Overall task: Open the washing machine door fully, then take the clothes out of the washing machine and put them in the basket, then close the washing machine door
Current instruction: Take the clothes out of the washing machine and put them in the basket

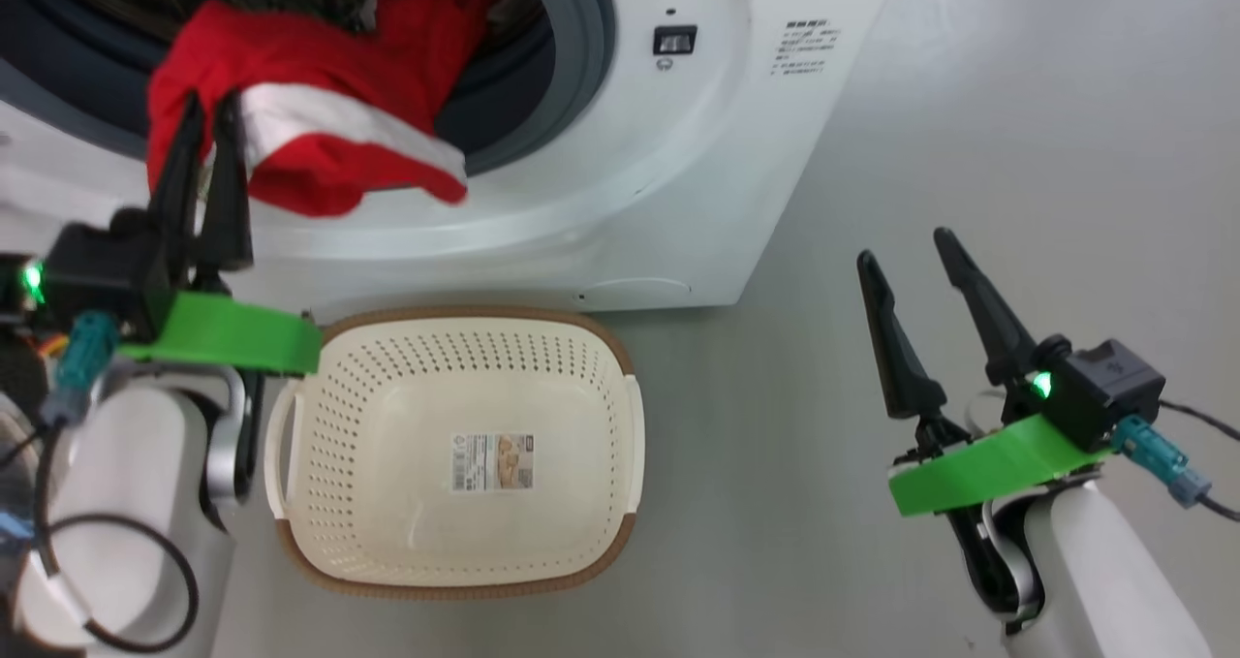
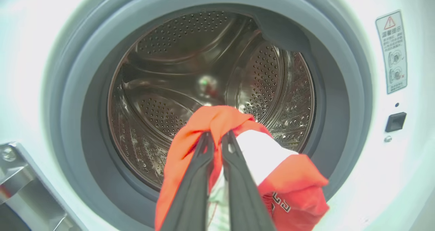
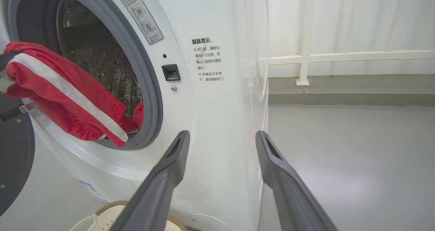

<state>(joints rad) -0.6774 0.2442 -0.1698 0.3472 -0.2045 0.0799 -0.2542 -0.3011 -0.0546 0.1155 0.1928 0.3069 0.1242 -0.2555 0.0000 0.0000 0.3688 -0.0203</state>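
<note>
The white washing machine (image 1: 697,164) stands on a grey floor (image 1: 1017,106) with its round opening uncovered; its door (image 3: 12,166) is swung out to the side, a dark curved shape at the left edge of the right wrist view. Inside the grey rubber ring (image 2: 340,98) the steel drum (image 2: 190,71) looks bare apart from the clothes leaving it. The clothes (image 1: 329,96), red with a white stripe, hang out over the lower lip of the opening, part of them trailing back inside the ring. Directly below, on the floor against the machine's front, sits the cream basket (image 1: 601,348) with its brown rim; it holds no clothes, and a paper label (image 1: 492,461) lies on its bottom. The left gripper (image 1: 211,106) is raised at the opening, its two dark fingers pinched together on a fold of the red cloth. The right gripper (image 1: 903,246) hangs well apart to the right of the basket above bare floor, its fingers spread wide and holding nothing.
</note>
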